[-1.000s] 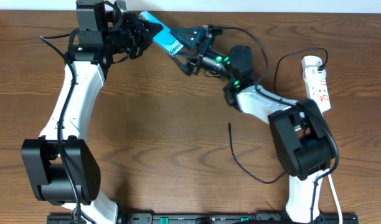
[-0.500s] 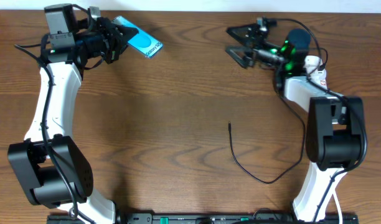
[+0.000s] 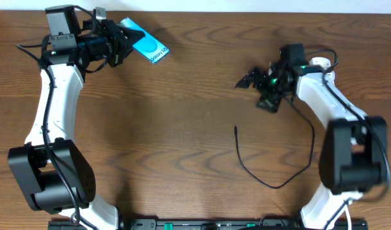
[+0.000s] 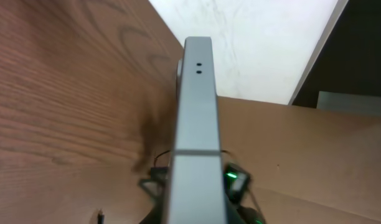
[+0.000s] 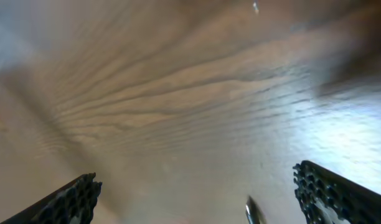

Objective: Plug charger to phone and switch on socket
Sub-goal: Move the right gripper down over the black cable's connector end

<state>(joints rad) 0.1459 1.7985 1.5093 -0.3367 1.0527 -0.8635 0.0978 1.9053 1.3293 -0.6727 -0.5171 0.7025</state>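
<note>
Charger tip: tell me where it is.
Overhead view: the charger tip lies loose on the table right of centre, just below the open right gripper.

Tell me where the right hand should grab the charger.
Take the charger just behind its connector tip, coming straight down from above. That end lies flat and straight on the table, away from the cable's curve, so the open right hand can straddle it with a finger on each side.

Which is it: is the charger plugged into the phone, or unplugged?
Unplugged. The tip of the charger lies on the table, far from the phone.
</note>
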